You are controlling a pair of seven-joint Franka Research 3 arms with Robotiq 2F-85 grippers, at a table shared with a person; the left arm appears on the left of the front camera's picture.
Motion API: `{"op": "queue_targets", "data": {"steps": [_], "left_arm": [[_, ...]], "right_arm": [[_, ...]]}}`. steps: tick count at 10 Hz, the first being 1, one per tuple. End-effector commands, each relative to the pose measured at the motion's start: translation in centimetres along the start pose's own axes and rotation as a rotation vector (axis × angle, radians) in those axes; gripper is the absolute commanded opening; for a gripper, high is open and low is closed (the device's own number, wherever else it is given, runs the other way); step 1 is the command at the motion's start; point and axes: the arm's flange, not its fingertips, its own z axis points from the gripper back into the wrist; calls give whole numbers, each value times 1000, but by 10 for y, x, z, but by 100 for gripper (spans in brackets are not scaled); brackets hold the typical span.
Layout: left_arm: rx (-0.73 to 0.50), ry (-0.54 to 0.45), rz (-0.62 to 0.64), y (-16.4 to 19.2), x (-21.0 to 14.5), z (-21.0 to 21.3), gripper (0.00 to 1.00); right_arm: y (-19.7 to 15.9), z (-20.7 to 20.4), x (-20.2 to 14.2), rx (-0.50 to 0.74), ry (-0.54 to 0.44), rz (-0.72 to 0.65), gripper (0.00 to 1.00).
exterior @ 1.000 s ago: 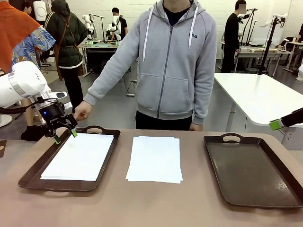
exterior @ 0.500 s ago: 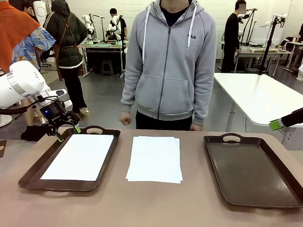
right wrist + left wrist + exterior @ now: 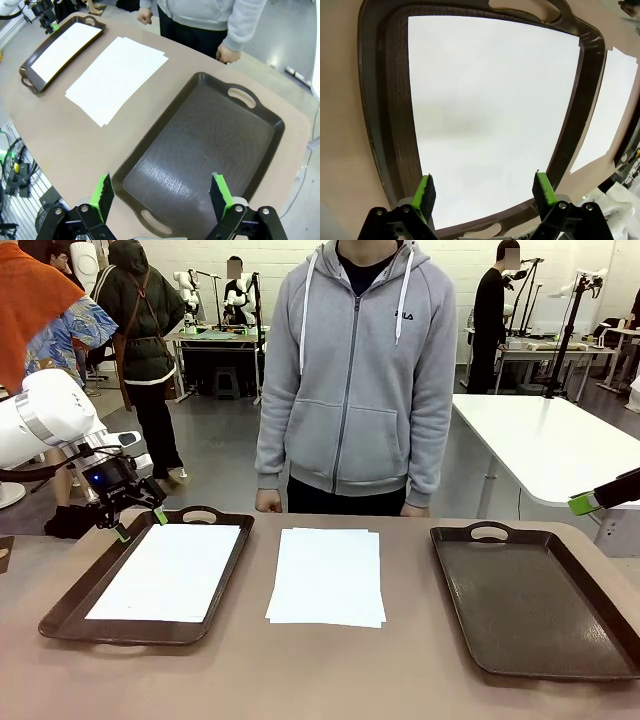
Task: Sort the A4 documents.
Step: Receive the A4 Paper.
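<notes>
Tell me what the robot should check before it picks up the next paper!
1. Left gripper open, holding nothing: ok.
2. Right gripper open, holding nothing: ok.
3. White sheet lying flat inside the left tray: ok.
4. Right tray has room: ok, its floor is bare.
5. Stack of A4 documents on the table between the trays: ok, slightly fanned; sheet count: cannot tell.
6. Person's hands away from the papers: ok, at the far table edge.

The tan desk (image 3: 300,670) carries a left-hand tray (image 3: 62,616) at lower left, loose A4 documents (image 3: 327,575) at centre, and a right-hand tray (image 3: 540,600) at lower right.
</notes>
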Motion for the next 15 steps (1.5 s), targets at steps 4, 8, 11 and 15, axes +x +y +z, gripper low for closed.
{"op": "queue_targets", "data": {"steps": [4, 8, 11, 15], "left_arm": [[12, 2, -2, -1, 0, 0, 100], [0, 0, 0, 0, 0, 0, 100], [112, -185, -171, -46, -67, 53, 100], [-74, -334, -645, -68, -177, 92, 100]], "right_arm": [[-1, -1, 0, 13, -3, 0, 100], [-1, -1, 0, 13, -3, 0, 100], [-1, -1, 0, 13, -3, 0, 100], [-1, -1, 0, 13, -3, 0, 100]]}}
